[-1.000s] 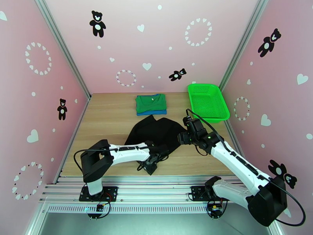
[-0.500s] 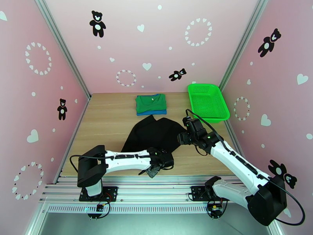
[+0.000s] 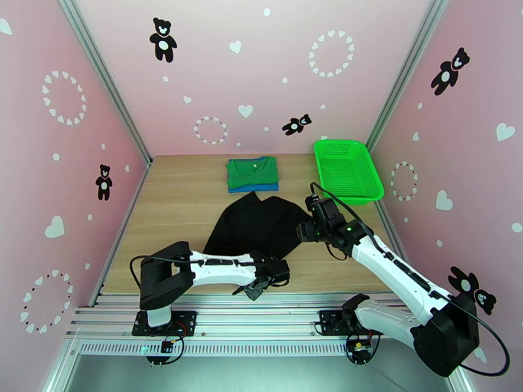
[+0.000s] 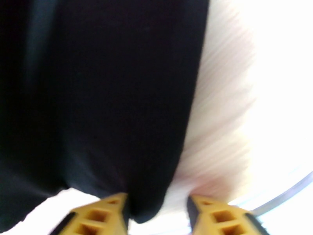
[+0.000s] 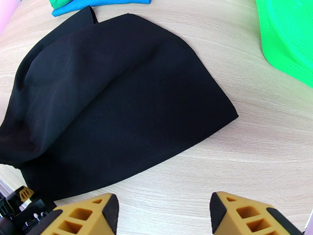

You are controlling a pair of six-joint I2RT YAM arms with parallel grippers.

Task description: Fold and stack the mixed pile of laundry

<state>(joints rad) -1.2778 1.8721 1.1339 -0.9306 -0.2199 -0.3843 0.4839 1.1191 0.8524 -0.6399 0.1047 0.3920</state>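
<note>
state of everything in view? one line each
Black shirt: rumpled, on table, not stacked.
Blue shirt: folded, bottom of stack.
Green shirt: folded, on top of it.
Basket: upright, empty.
Left hand: open, black cloth edge between its jaws.
Right hand: open, empty.

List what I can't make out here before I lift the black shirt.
Left wrist view: blurred; whether the left gripper grips the black shirt is unclear.
Top view: the left arm covers that shirt's near edge.
Blue T-shirt: mostly under the green shirt; its folds are hidden.
Right wrist view: basket cut off by the edge.
</note>
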